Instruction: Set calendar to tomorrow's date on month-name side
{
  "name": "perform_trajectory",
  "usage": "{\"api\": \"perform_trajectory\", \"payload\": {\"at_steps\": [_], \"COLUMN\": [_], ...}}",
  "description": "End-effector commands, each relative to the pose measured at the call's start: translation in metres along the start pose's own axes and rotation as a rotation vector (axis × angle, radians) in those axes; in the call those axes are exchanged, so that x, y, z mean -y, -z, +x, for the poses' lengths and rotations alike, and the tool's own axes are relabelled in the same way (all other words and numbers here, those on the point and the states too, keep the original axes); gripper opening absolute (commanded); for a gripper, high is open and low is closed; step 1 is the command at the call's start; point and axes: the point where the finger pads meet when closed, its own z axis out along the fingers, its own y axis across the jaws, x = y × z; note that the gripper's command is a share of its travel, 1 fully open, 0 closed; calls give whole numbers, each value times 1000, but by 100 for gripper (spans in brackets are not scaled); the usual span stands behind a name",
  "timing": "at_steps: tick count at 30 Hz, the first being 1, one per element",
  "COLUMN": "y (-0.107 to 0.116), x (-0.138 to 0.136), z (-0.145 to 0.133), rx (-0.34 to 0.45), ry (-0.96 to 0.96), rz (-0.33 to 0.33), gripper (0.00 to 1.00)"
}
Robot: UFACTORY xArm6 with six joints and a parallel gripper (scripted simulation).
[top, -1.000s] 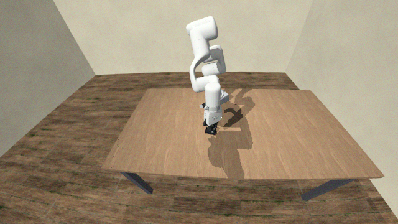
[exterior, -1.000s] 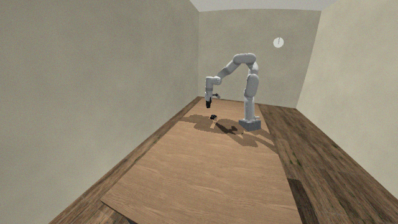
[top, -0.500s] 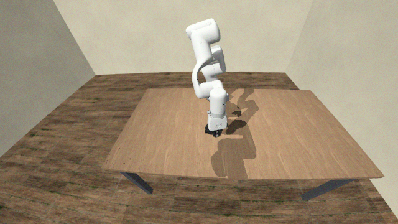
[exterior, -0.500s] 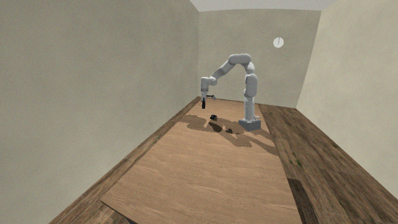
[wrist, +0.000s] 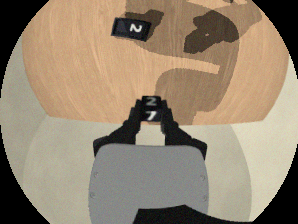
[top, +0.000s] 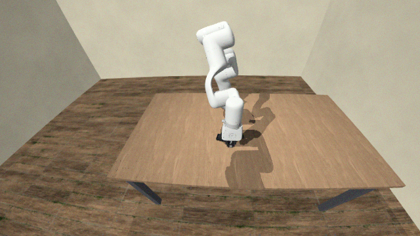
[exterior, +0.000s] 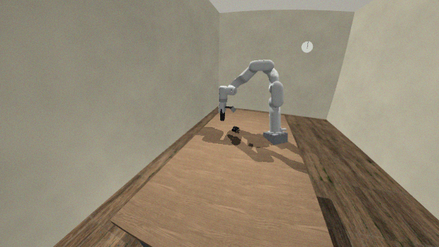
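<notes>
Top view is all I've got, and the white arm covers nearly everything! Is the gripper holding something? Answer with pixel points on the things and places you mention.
Observer: Yes. In the wrist view, the gripper [top: 230, 144] [exterior: 222, 118] [wrist: 151, 106] is shut on a cube [wrist: 151, 108] with a 2 and a 7 on the faces I can see.
Operator: Cool! Is the other cube in the tray?
Observer: Yes, the wrist view shows the other cube [wrist: 135, 28] in the tray [top: 219, 137] [exterior: 235, 129] [wrist: 121, 27], with a 2 on it.
Operator: Is the gripper touching the table?
Observer: No. The exterior view shows its fingertips above the table [top: 184, 131] [exterior: 219, 185] [wrist: 75, 75], with a gap below.
</notes>
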Motion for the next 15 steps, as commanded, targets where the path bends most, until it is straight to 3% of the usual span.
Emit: {"api": "perform_trajectory", "payload": {"at_steps": [1, 15], "y": [2, -11], "x": [0, 0], "z": [-2, -3], "rx": [6, 6], "ry": [-4, -4], "rz": [0, 1], "gripper": [27, 27]}}
